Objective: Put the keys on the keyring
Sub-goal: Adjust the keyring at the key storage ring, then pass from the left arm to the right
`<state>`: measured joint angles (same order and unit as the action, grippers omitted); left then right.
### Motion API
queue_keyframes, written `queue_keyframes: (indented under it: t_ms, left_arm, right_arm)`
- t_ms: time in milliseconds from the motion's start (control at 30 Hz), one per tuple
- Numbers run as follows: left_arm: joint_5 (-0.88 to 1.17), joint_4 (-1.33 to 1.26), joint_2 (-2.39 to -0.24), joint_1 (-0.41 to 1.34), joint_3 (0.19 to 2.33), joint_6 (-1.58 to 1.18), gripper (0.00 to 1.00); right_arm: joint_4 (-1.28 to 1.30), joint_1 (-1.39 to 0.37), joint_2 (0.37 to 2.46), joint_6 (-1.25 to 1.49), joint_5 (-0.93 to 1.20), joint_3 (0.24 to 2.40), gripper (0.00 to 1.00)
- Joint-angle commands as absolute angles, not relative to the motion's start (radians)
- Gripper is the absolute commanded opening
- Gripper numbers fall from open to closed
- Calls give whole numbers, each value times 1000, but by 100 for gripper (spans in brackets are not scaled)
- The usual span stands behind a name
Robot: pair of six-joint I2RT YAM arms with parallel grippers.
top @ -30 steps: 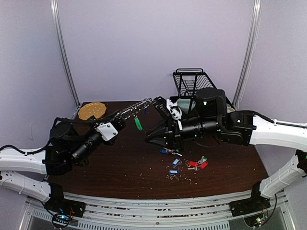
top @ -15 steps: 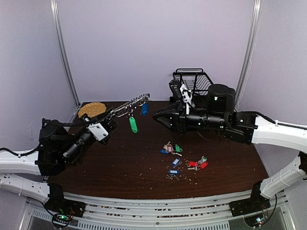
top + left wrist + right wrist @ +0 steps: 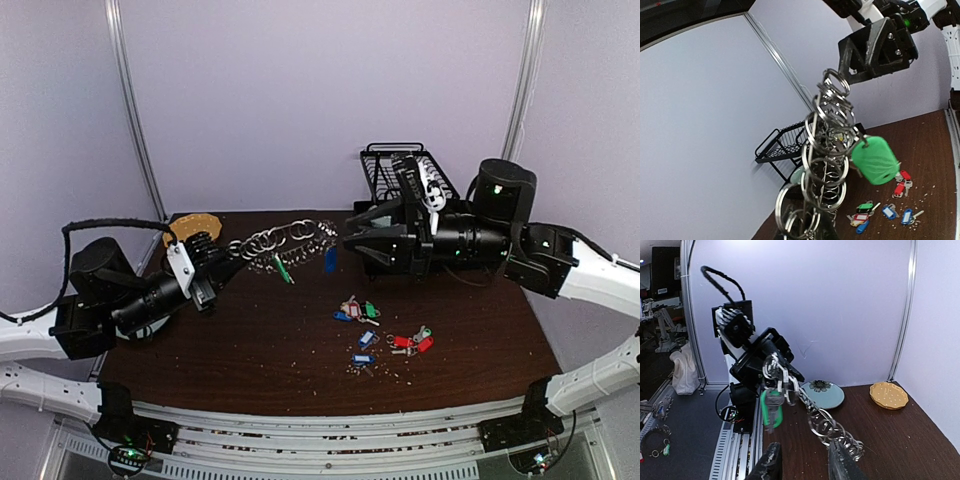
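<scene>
Left gripper [image 3: 220,260] is clamping the keyring [image 3: 285,238] at one end, fingers closed on it. Right gripper [image 3: 352,232] is standing open just beside the other end, gripping nothing.

No legible text, labels or numbers in view.

The top camera looks down from above and behind the arm bases [image 3: 130,425] over the whole desk [image 3: 250,350] to the back wall [image 3: 320,100]. The left wrist camera looks up along the keyring [image 3: 825,165], close, toward the right arm [image 3: 930,6]. The right wrist camera looks back along it at the left arm [image 3: 747,355].
</scene>
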<state>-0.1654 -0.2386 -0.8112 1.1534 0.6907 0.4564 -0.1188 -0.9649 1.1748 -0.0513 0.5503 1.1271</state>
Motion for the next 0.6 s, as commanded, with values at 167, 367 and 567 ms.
queue_keyframes:
  t_ms: [167, 367, 567]
  left_arm:
    - [-125, -265, -761, 1150, 695, 292, 0]
    - [-166, -440, -751, 1152, 619, 415, 0]
    - [-184, -537, -748, 1152, 573, 498, 0]
  right_arm:
    - [-111, -1070, 1163, -14, 525, 1189, 32]
    - [-282, -1072, 1231, 254, 546, 1124, 24]
    - [-730, -1084, 1236, 407, 485, 936, 19]
